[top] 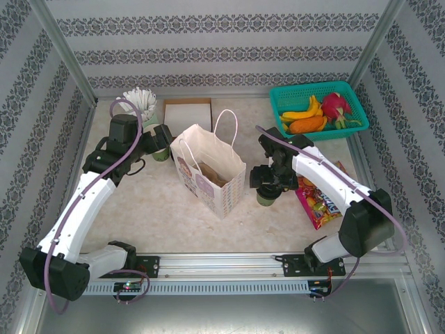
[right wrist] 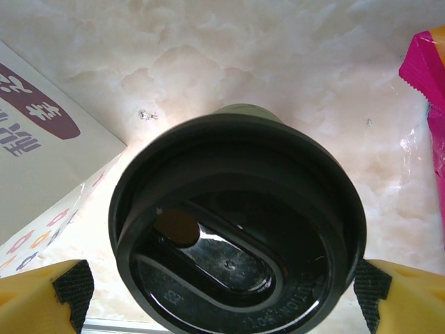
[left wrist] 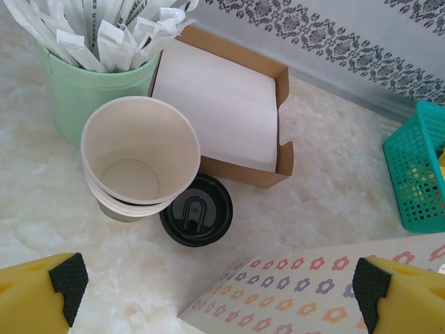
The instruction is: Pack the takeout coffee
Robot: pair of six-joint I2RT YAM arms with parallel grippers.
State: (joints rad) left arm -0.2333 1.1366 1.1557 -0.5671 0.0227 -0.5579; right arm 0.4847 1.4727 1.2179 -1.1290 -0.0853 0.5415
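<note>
The takeout coffee (top: pixel 265 199) stands on the table just right of the paper bag (top: pixel 212 182). In the right wrist view its black lid (right wrist: pixel 236 229) sits close under the camera, with a sliver of olive-green side behind it. My right gripper (top: pixel 267 185) hangs directly over the cup, open, a pad (right wrist: pixel 73 285) standing off each side of the lid. My left gripper (top: pixel 161 142) is open at the back left, with nothing between its fingertips (left wrist: pixel 68 277). The flower-printed bag side (left wrist: pixel 313 285) lies just below it.
Stacked cream cups (left wrist: pixel 139 156), a loose black lid (left wrist: pixel 197 210), a pale green cup of white sticks (left wrist: pixel 76 90) and a brown napkin box (left wrist: pixel 222 104) crowd the back left. A teal fruit basket (top: pixel 279 97) stands back right. A pink snack packet (top: pixel 320 205) lies by the coffee.
</note>
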